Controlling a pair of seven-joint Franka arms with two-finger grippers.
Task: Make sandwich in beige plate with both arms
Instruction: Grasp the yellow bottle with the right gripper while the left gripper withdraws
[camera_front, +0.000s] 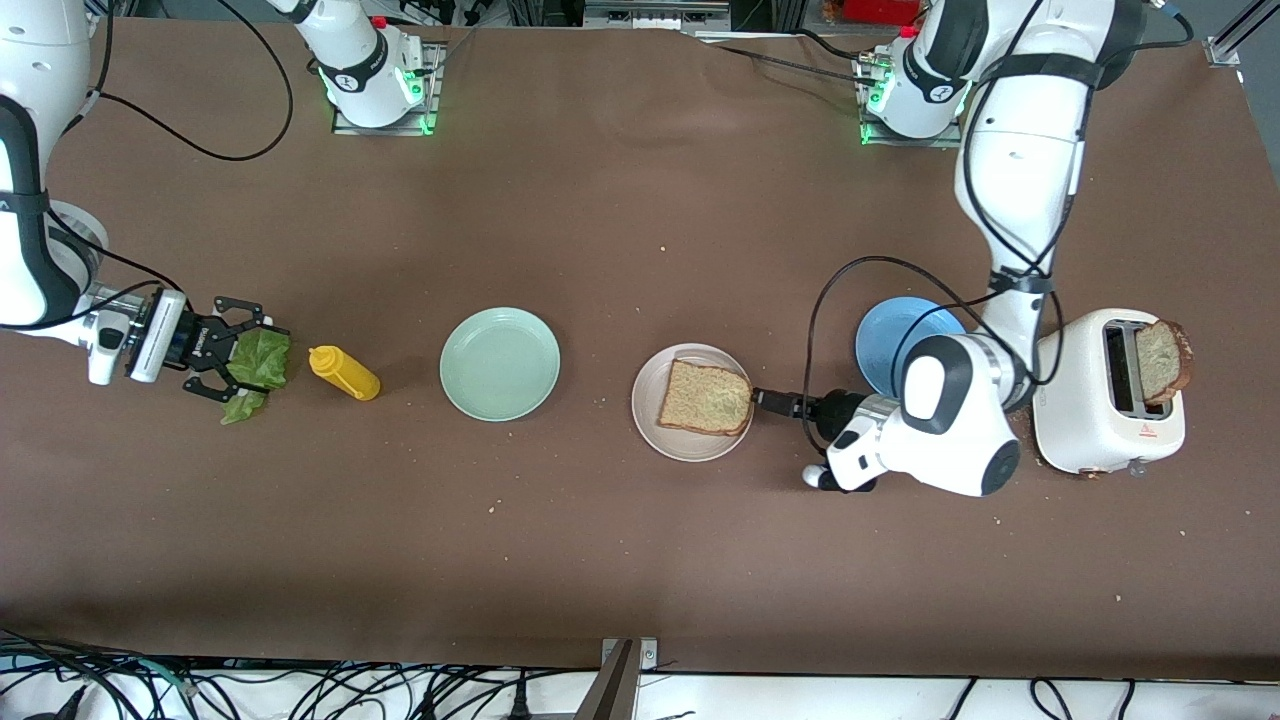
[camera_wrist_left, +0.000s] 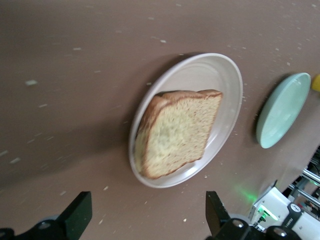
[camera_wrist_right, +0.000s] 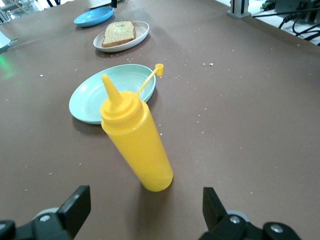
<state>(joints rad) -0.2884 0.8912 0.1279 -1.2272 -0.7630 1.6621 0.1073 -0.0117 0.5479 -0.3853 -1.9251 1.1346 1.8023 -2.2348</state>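
Observation:
The beige plate (camera_front: 650, 425) lies mid-table with one slice of brown bread (camera_front: 706, 398) flat on it. My left gripper (camera_front: 775, 403) hangs low beside the plate's rim toward the left arm's end, open and empty. In the left wrist view the gripper (camera_wrist_left: 148, 210) faces the plate (camera_wrist_left: 227, 85) and the bread (camera_wrist_left: 177, 132). A second slice (camera_front: 1162, 360) stands in the white toaster (camera_front: 1090, 400). The green lettuce leaf (camera_front: 268, 352) lies at the right arm's end. My right gripper (camera_front: 245, 360) is open above it. The right wrist view hides the leaf.
A yellow squeeze bottle (camera_front: 345, 373) lies beside the lettuce, its cap hanging open (camera_wrist_right: 136, 140). The mint-green plate (camera_front: 500, 363) sits between the bottle and the beige plate. A blue plate (camera_front: 895, 340) lies by the toaster, partly under the left arm. Crumbs dot the brown tabletop.

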